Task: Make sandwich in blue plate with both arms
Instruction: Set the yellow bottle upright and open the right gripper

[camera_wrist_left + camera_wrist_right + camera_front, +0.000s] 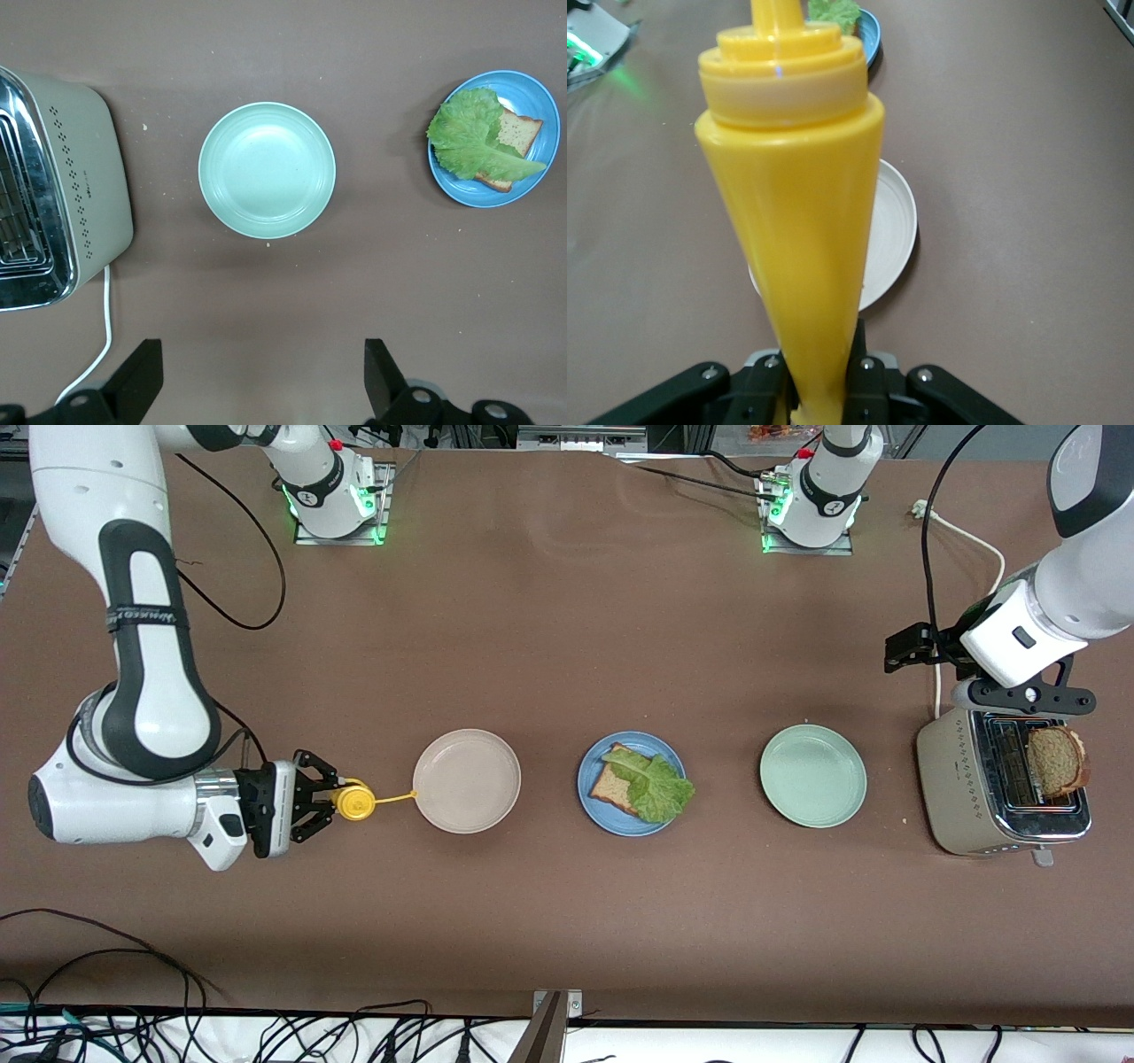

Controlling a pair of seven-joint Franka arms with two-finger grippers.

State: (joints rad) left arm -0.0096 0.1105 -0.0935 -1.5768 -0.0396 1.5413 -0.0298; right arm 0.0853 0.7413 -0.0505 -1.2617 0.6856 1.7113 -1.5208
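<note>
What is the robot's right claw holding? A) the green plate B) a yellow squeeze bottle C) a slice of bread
B: the right claw is shut on the yellow squeeze bottle, beside the beige plate.

I'm seeing three plates sitting in a row across the surface (567, 629). The blue plate (592, 797) is lying in the middle, carrying a bread slice (614, 788) with a lettuce leaf (657, 784) lying on it. The beige plate (467, 781) is lying toward the right arm's end, the mint plate (813, 776) toward the left arm's end. Past the mint plate a toaster (961, 779) is standing, with a second bread slice (1056, 761) sticking up from its slot. The right pincer (332, 802) is holding a squeeze bottle (356, 801) roughly upright just beside the beige plate. The left pincer (257, 390) is hanging over the surface beside the toaster.
</note>
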